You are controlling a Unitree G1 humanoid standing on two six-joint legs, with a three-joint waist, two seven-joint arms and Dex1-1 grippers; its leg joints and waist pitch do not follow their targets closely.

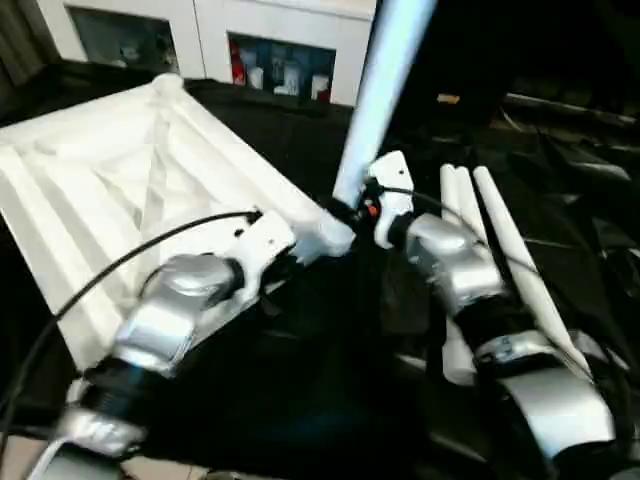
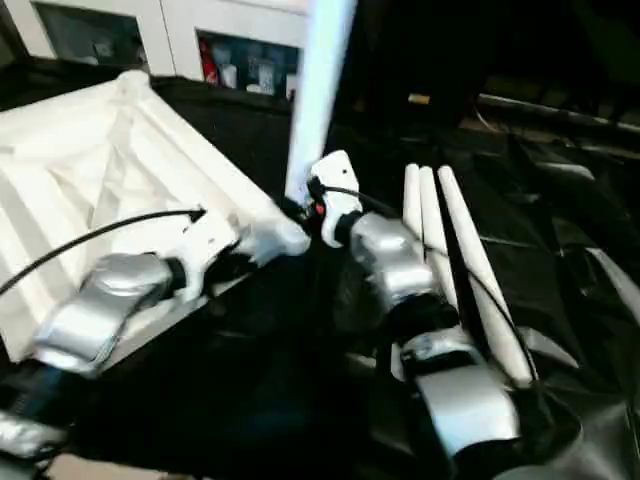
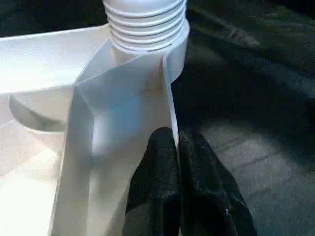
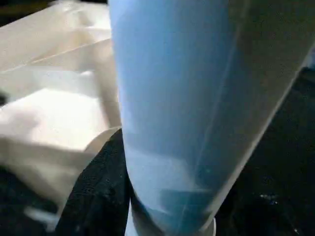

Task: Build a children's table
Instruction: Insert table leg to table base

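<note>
the right gripper (image 1: pixel 352 212) at frame centre is clamped on the upright leg (image 1: pixel 378 90), whose threaded end sits in the tabletop's corner socket (image 3: pixel 147 29). the left gripper (image 3: pixel 177 162), fingers together, pinches the tabletop's rim wall beside it. the upturned tabletop (image 1: pixel 110 190) fills the upper left. three spare legs (image 1: pixel 490 240) lie at right on black cloth (image 1: pixel 560 180). a cabinet (image 1: pixel 270 50) stands at top. no writing is legible.

The upright white tapered tube leg (image 1: pixel 385 90) runs off the picture's top edge, its upper end unseen. Small items behind the white cabinet's glass fronts (image 1: pixel 280 65) are too blurred to identify.
</note>
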